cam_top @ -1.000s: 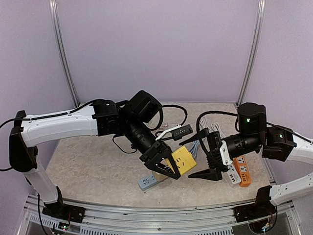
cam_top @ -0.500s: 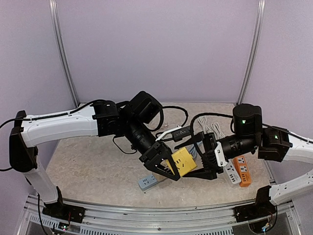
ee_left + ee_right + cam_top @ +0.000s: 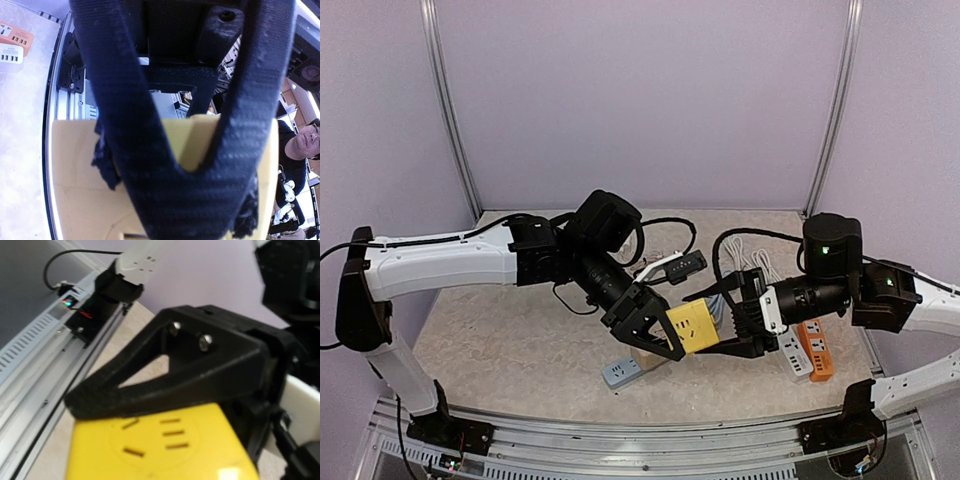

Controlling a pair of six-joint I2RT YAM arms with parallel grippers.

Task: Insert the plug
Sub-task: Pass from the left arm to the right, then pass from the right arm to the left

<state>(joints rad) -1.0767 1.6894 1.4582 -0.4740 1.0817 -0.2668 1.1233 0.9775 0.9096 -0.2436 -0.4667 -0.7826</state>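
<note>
Top external: the left gripper (image 3: 663,338) is letting go of the yellow socket cube (image 3: 690,325) above the table (image 3: 500,330), toward 5 o'clock. The right gripper (image 3: 708,322), half-spread, holds the cube from 3 o'clock. A second ago it hung wider and apart.

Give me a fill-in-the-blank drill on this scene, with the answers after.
The left gripper is letting go of a ___ socket cube.
Near the front edge of the table lies a partly hidden ___ power strip.
The orange power strip lies on the robot's ___ side of the table.
Answers: yellow; grey; right.
</note>
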